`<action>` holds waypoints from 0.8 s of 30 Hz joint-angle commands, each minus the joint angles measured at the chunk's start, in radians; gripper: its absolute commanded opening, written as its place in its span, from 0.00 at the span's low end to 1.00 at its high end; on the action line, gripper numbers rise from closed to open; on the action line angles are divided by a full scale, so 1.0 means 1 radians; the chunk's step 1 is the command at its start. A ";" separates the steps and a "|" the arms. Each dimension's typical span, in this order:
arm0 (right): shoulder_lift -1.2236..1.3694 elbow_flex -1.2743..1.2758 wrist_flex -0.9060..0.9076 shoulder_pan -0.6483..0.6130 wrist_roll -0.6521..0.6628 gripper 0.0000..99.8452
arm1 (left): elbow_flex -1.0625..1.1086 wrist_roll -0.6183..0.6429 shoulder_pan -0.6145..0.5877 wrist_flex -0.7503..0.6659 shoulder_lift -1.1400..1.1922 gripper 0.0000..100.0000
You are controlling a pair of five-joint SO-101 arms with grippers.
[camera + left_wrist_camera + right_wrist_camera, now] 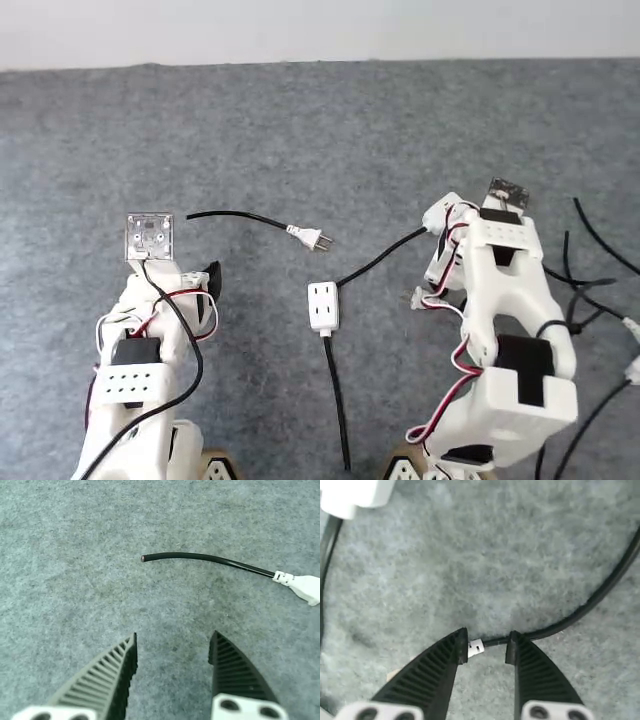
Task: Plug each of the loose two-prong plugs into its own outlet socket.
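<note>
Little can be read here. The white collar (476, 647) at the start of the second cord (580, 612) carries small dark marks, too small for us to make out.

The tabletop (300, 130) is covered in grey, felt-like matting with a mottled nap, and a pale wall (320, 30) runs along its far edge. Thin black cables (598, 240) trail over the matting beside the right arm.

We see the white outlet strip (322, 306) (355, 492) lying flat between the two arms, slots up. Its own black lead (336, 400) runs toward the near edge. The loose plug (310, 238) (306, 587) lies beyond the strip and apart from it, prongs pointing toward the right arm's side. Its black cord (235, 216) (200, 557) curves off to a cut end in front of the left arm.

The left gripper (175, 636) hovers over the matting with its fingers partly open, holding nothing, and the cut end lies ahead of it. The right gripper (487, 642) is low at the matting with its fingers narrowly parted. The collar and second cord cross the gap between the tips, and we cannot tell whether they touch.
</note>
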 commanded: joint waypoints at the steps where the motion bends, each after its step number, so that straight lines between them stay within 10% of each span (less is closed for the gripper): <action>1: 0.018 -0.026 -0.005 -0.031 -0.015 0.14 | -0.019 -0.009 0.000 -0.021 -0.008 0.23; 11: 0.025 -0.026 -0.015 -0.059 -0.011 0.04 | -0.019 -0.009 -0.002 -0.021 -0.008 0.23; 24: 0.268 -0.324 0.194 -0.076 0.061 0.17 | -0.019 -0.011 -0.002 -0.020 -0.008 0.23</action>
